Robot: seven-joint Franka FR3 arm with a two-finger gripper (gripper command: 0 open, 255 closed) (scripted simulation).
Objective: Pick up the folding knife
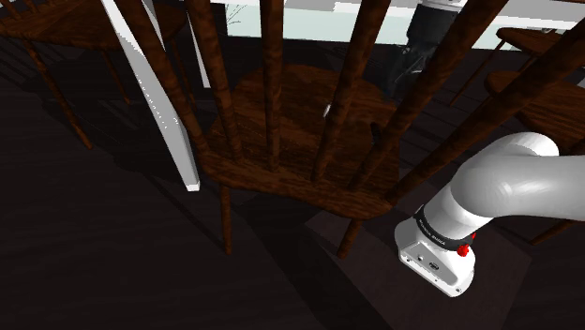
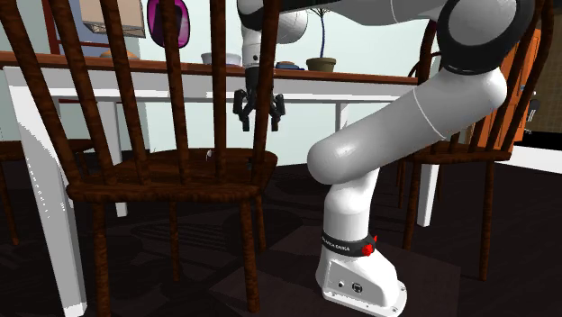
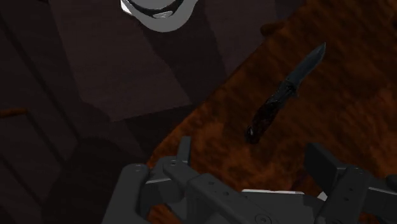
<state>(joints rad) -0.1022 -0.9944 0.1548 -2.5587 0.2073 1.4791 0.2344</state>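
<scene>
Knife status from the wrist view: the folding knife [image 3: 284,94] is opened out, with a dark blade and dark handle, and lies flat on the brown wooden chair seat [image 3: 343,127]. It sits ahead of the gripper [image 3: 254,167], past the fingertips and apart from both of them. We read the knife as slanted: the handle end is nearer the gripper, roughly on the line between the two fingers [image 3: 184,151], and the blade tip points away, drifting toward the other finger's side. The fingers stand spread apart and are not on the knife.

Second exterior view: the gripper [image 2: 259,108] hangs at upper centre of the frame, pointing down, above the chair seat [image 2: 171,171] and well clear of it. It is partly hidden by the chair's back spindles [image 2: 180,81]. We see the fingers splayed here too. The white arm [image 2: 396,135] bends through the right half of the frame down to its base [image 2: 356,270] at lower centre-right. A white table [image 2: 315,90] runs behind the chair.

Shoulder view: the chair seat [image 1: 281,131] is at frame centre behind dark spindles [image 1: 272,84], and the arm [image 1: 506,183] curves in at right.
</scene>
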